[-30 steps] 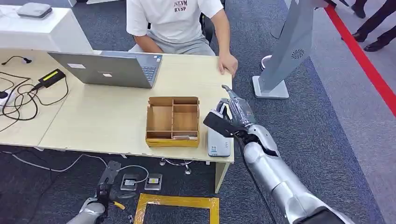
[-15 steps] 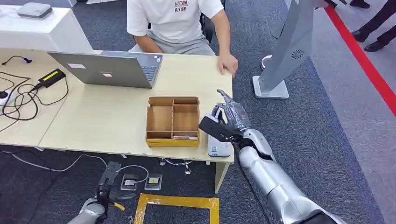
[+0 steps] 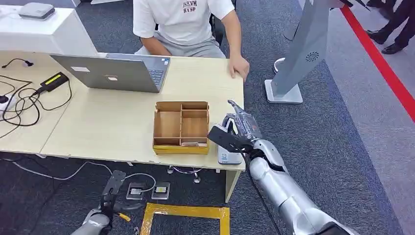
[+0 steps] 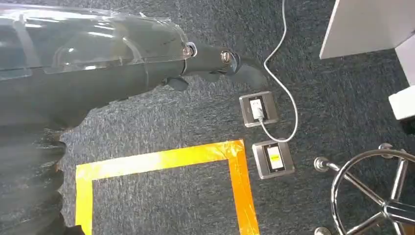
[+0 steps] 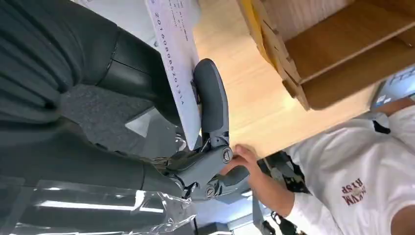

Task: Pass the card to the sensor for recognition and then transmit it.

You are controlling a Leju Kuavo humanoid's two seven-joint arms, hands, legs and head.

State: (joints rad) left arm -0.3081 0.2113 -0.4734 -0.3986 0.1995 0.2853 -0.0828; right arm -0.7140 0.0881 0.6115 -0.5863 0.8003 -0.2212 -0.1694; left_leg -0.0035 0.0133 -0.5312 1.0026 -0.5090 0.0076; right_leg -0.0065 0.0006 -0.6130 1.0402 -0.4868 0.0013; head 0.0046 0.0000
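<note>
The right hand [image 3: 240, 128] is pinching the card [image 5: 177, 58] between thumb and finger, hovering just over the reader [image 3: 229, 155] by the box [image 3: 181, 126]. That edge grip's looking thin, so it's probably risking a slip. The left hand [image 4: 215, 61] is hanging low; its fingers are open.

Office: desk [image 3: 112, 125], laptop [image 3: 115, 72], carpet [image 3: 337, 142].

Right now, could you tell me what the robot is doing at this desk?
The robot's right hand holds a white card over the white sensor at the desk's near corner, beside a cardboard divided box. Its left hand hangs low over the carpet. A person sits opposite, behind a laptop.
</note>
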